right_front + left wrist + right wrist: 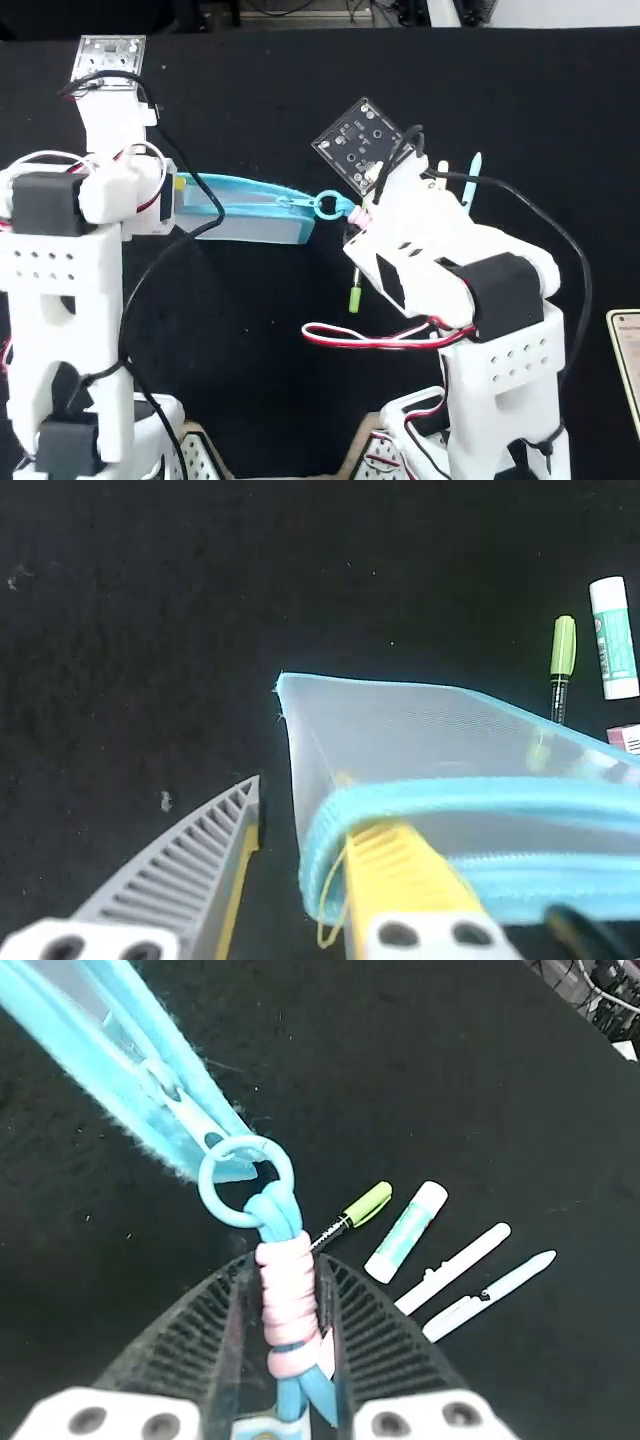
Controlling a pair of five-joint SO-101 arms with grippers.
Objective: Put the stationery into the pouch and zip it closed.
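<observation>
1. Your pouch (430, 740) was translucent ribbed mesh edged in fuzzy blue tape, stretched between both grippers over the black surface (450, 1080).
2. Your left gripper (305, 810) stood with jaws apart, its yellow finger under the pouch's rim.
3. Your right gripper (285, 1260) clamped the knotted pink-and-blue zip cord (285, 1295).

Left arm (60, 270) stands upright, wrist turned toward the other arm; left gripper (300, 815) has its jaws spread apart. Right arm (450, 260) leans forward toward the left arm, right gripper (287, 1265) pinched tight on the zipper cord (285, 1295).
</observation>
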